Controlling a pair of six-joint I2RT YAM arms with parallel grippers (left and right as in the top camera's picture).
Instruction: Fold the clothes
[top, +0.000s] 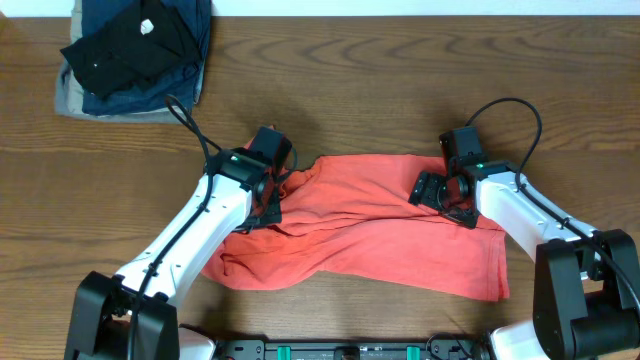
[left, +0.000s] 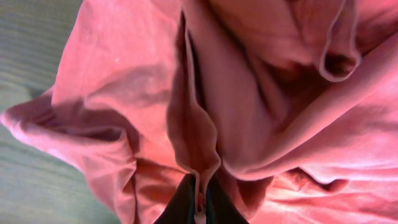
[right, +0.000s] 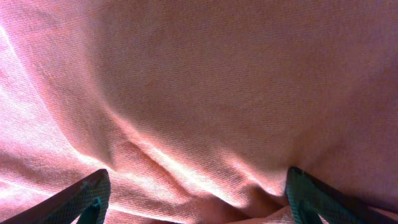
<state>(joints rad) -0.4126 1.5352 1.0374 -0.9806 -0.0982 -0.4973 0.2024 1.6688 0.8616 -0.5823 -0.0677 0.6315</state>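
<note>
Leaving the stack of dark folded garments (top: 135, 55) alone at the far-left corner of the wooden table (top: 400, 80), well apart from the work. Pinching a raised ridge of the orange-red T-shirt (top: 370, 235) with the left gripper (left: 199, 200), jaws drawn narrow with cloth caught between them, near the shirt's left end. Lying rumpled across the near middle of the table between both arms, lettering not showing. Holding the right gripper (right: 199, 196) over the shirt's right end, jaws standing wide and gripping nothing, plain flat cloth filling the gap between them; touching or just above, impossible to tell.

Probably risking, on any pull from the left alone, dragging the whole shirt sideways and bunching it further, with nothing anchoring the right end. Possibly slipping off the thin pinched ridge under tension. Perhaps closing the right jaws on smooth fabric and catching too little, or two layers at once, spoiling the fold line.
</note>
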